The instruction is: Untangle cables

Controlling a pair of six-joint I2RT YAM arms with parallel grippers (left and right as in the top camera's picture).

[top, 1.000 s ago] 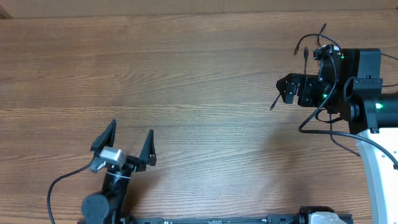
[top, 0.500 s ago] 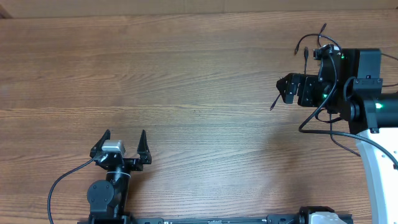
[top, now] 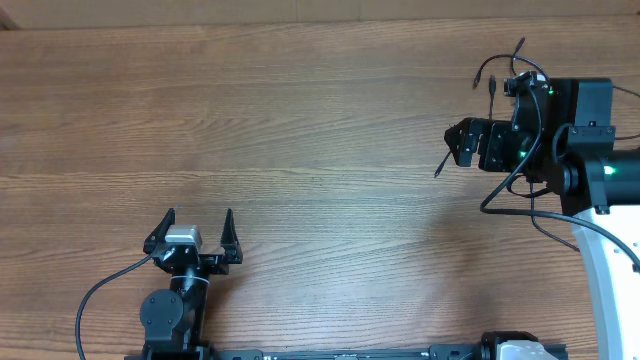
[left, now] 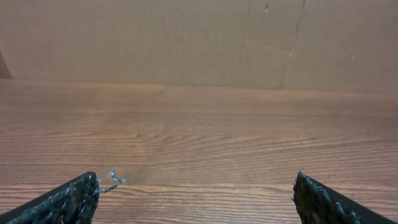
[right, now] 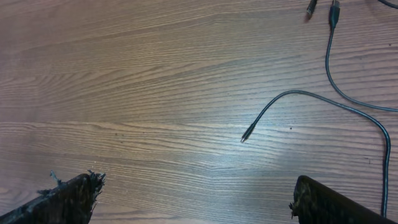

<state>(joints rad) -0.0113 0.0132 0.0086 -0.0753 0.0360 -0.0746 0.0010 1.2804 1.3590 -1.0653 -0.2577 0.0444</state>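
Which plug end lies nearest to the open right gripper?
The lone plug end of the curved cable, mid-picture. The other two plugs lie at the top edge, farther away.

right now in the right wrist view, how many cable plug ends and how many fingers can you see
cable plug ends: 3
fingers: 2
total: 5

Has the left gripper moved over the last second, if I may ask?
Yes: the left gripper turned square and drew slightly left, away from the stationary right gripper.
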